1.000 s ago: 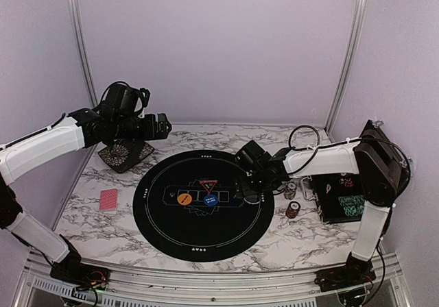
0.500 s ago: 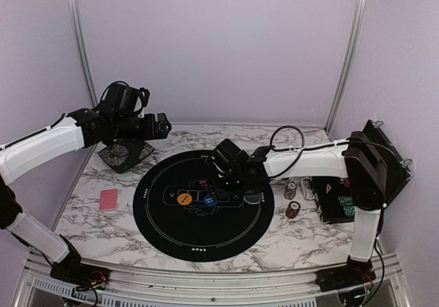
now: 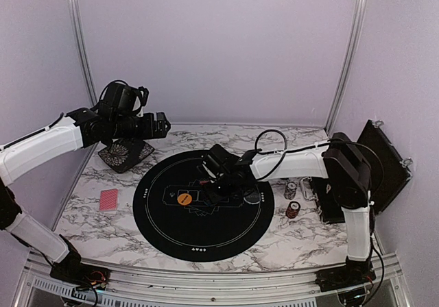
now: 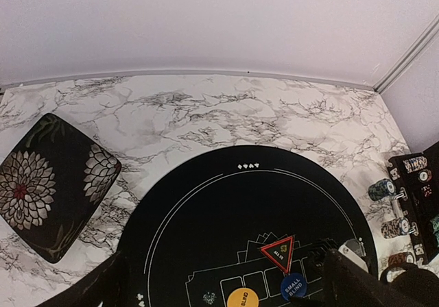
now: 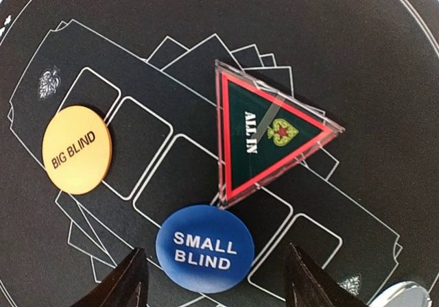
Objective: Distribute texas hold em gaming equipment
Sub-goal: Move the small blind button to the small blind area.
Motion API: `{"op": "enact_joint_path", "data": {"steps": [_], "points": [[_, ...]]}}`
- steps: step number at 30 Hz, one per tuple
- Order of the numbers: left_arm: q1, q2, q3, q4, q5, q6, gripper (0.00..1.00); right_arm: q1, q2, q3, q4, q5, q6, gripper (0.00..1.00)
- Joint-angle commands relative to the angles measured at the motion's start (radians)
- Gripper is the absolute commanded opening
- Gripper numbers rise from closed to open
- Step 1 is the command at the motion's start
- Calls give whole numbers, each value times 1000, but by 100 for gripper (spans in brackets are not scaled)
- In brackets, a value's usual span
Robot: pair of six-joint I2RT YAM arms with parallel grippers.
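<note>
Right gripper (image 5: 215, 266) low over the round black mat (image 3: 199, 242), fingers apart, clamped on nothing, straddling the blue SMALL BLIND button (image 5: 204, 245). Button flat on the mat, roughly centred between the two tips, gap showing on either side.

Round piece, so no long axis to align with; any wrist angle fine. Thin and flat though, so probably needs the tips pressed right down to the mat to catch its edge, otherwise likely to slip out. Step in hand, as judged: picking up the small blind.

Crowding:
- ALL IN triangular marker (image 5: 264, 139) just beyond the button, lower corner at its rim; touching or not, cannot tell. Risk of nudging it on the lift.
- Orange BIG BLIND button (image 5: 76, 149) off past the left-hand finger, apart.
- Silvery round piece (image 5: 405, 295) at the lower right frame edge, too cut off to name.

Left gripper (image 3: 162, 125) raised at the back left above a flower-patterned black square (image 3: 125, 153), fingers spread wide, empty, well apart from the buttons. Right arm clearly the nearer one.

Elsewhere: red-backed card deck (image 3: 108, 199) on the marble table (image 3: 75, 218) left of the mat; striped chip stacks (image 3: 293, 210) right of the mat, beside the black chip case (image 3: 335, 210).
</note>
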Motion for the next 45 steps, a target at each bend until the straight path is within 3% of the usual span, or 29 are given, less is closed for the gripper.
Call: {"op": "enact_joint_path", "data": {"steps": [1, 25, 45], "points": [[7, -24, 3, -2, -2, 14, 99, 14, 38, 51, -2, -10, -7, 64], [10, -18, -7, -1, 7, 4, 99, 36, 69, 34, -21, 18, 19, 48], [10, -18, -30, 12, 19, -5, 99, 129, 27, -8, -64, 5, 49, 47]]}}
